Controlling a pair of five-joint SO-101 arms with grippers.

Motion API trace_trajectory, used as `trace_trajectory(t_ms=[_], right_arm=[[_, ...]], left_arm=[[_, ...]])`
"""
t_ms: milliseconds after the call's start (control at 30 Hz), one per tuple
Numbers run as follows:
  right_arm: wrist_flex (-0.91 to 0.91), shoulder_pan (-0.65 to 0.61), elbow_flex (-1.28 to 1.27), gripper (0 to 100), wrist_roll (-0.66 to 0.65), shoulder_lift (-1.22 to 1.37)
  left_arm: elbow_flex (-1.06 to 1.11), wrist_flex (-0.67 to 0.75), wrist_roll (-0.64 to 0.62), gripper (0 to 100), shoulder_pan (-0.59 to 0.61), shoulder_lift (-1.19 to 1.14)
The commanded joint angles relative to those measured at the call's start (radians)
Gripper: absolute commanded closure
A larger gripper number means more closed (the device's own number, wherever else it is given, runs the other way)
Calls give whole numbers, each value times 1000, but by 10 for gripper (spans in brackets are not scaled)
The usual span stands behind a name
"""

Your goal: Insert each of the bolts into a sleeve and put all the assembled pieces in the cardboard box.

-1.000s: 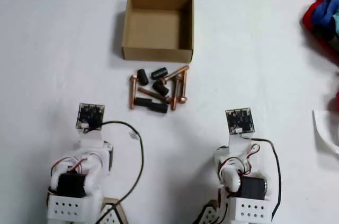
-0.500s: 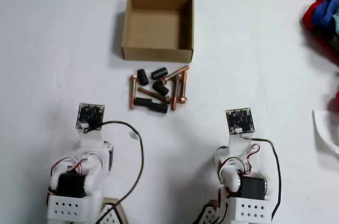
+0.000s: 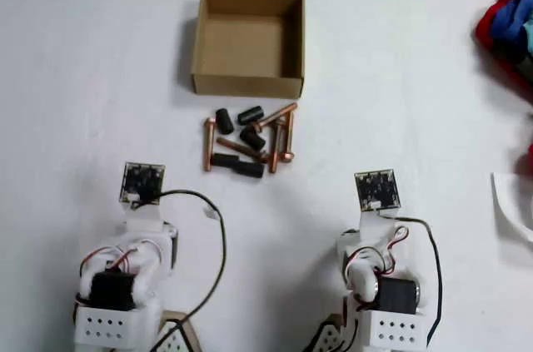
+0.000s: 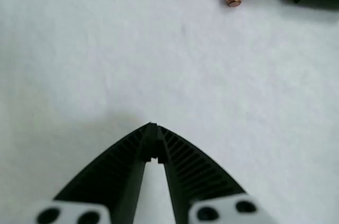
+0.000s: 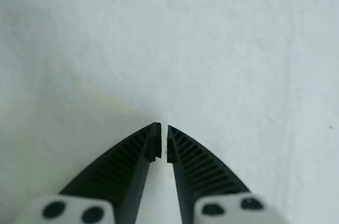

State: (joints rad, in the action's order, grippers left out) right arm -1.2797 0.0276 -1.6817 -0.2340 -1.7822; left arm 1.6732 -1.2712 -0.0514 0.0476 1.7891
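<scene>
Copper bolts and black cylindrical sleeves are lying on the near side of the brown cardboard box. We are judging nothing assembled yet: both jaws, clenched and empty, are needing to open over a bolt.

A white tabletop carries an open cardboard box toward its far side. Just in front of the box lies a loose cluster of copper bolts and short black sleeves, some crossing or touching. A bundle of red and blue cloth rests at the right edge.
</scene>
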Motion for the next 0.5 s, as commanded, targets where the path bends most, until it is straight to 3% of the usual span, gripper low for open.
trace_trajectory(t_ms=[0, 367, 467], right_arm=[[12, -8, -11, 978, 8, -15], [93, -1, -11, 974, -2, -16], [185, 7, -11, 974, -120, -18]], left_arm=[[21, -3, 3, 976, 9, 12], [21, -3, 3, 976, 9, 12], [21, -3, 3, 976, 9, 12]])
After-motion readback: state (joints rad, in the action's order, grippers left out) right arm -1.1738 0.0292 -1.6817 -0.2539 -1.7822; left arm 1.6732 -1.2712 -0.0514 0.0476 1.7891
